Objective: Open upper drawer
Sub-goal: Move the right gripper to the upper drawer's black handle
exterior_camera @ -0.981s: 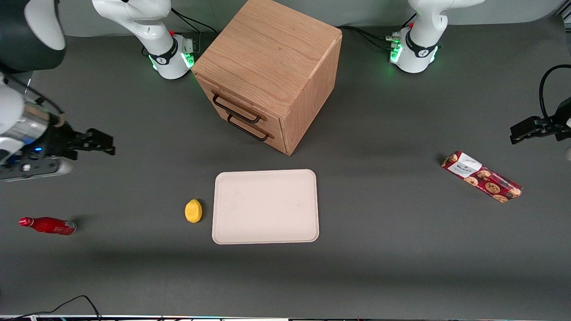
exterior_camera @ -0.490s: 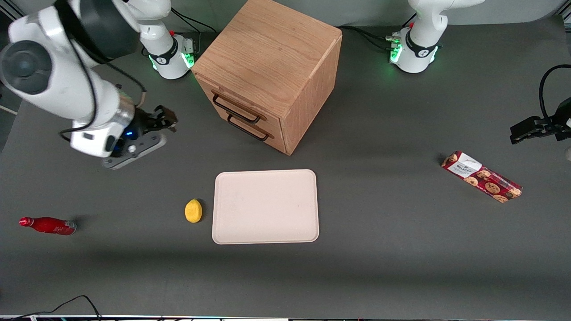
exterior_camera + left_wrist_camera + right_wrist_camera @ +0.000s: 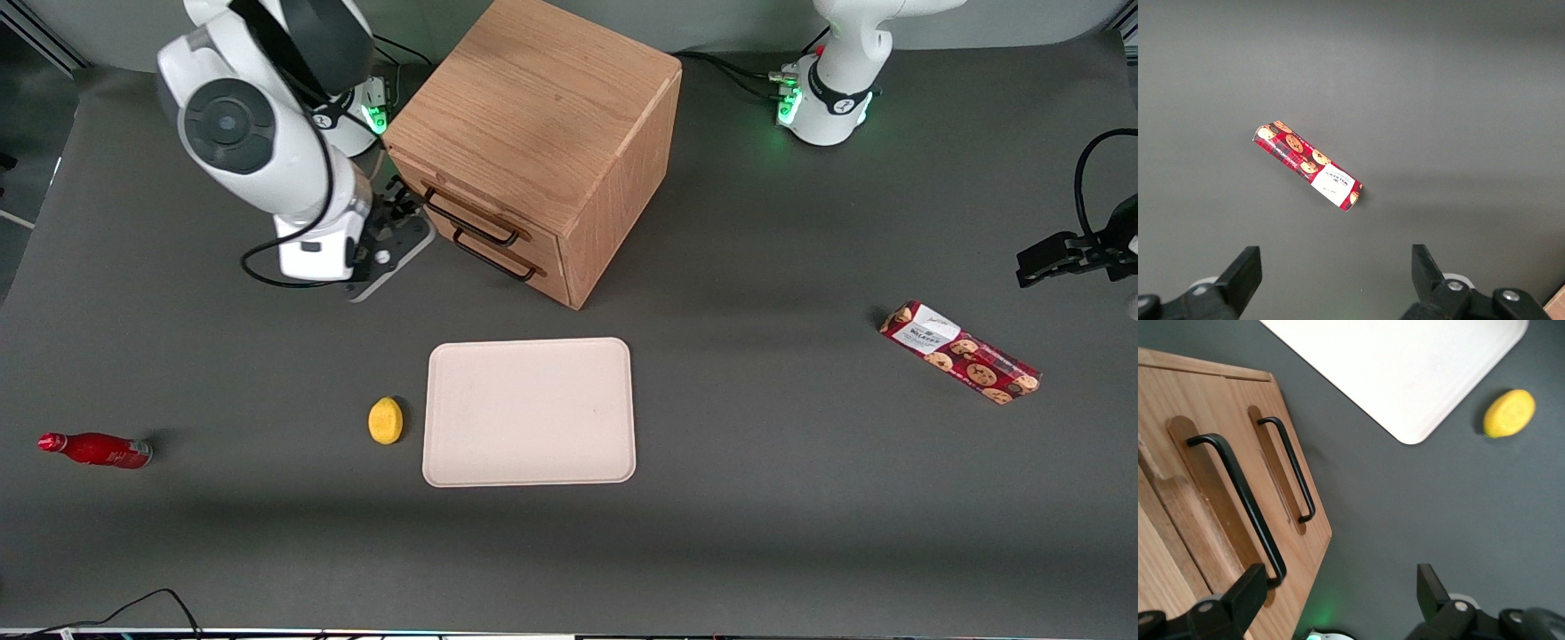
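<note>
The oak cube cabinet (image 3: 542,107) stands at the table's middle, farther from the front camera than the tray. The upper drawer (image 3: 462,206) is closed, and its thin black bar handle (image 3: 469,216) lies above the lower drawer's identical handle (image 3: 494,256). My right gripper (image 3: 404,203) is open and empty in front of the drawers, at the end of the upper handle toward the working arm's end. In the right wrist view the gripper (image 3: 1340,587) is spread wide, and one fingertip (image 3: 1253,581) is beside the end of the upper handle (image 3: 1238,500). The lower handle (image 3: 1288,470) lies nearer the table.
A cream tray (image 3: 530,412) lies nearer the front camera than the cabinet, with a lemon (image 3: 385,420) beside it. A red bottle (image 3: 94,449) lies toward the working arm's end. A red cookie box (image 3: 960,352) lies toward the parked arm's end.
My right arm has swung from the table's working-arm end in toward the cabinet. The gripper now sits at the end of the upper handle. The drawers have not moved.
</note>
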You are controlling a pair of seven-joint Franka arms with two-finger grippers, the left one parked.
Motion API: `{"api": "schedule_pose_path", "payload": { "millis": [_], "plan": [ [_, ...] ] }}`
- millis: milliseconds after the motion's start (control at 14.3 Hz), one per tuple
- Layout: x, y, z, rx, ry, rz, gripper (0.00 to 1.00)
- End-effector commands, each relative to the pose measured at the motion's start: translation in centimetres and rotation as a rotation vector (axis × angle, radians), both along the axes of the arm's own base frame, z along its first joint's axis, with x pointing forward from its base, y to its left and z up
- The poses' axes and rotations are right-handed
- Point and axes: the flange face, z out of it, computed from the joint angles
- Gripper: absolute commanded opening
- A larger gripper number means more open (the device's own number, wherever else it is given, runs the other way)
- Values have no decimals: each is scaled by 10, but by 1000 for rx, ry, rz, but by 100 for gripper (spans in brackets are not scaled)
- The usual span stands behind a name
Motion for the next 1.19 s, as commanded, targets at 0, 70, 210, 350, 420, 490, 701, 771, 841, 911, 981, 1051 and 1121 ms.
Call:
{"api": "schedule_pose_path", "payload": {
  "millis": [0,70,210,350,420,490,701,771,841,911,981,1051,1121],
  "plan": [
    [-20,3,-18,56,-11,10,100],
    [-24,5,-25,70,-10,11,100],
    [-28,7,-36,85,-8,11,100],
    [-30,8,-47,85,-6,10,100],
    [-33,10,-54,83,-4,13,100],
    [-37,15,-59,86,-4,21,100],
    [-44,18,-71,96,2,19,100],
    [-45,18,-74,94,5,19,100],
    [-46,19,-76,96,1,21,100],
    [-48,20,-80,94,2,21,100],
    [-49,21,-83,97,-2,24,100],
    [-50,21,-88,98,-7,22,100],
    [-50,21,-91,101,-14,20,100]
  ]
}}
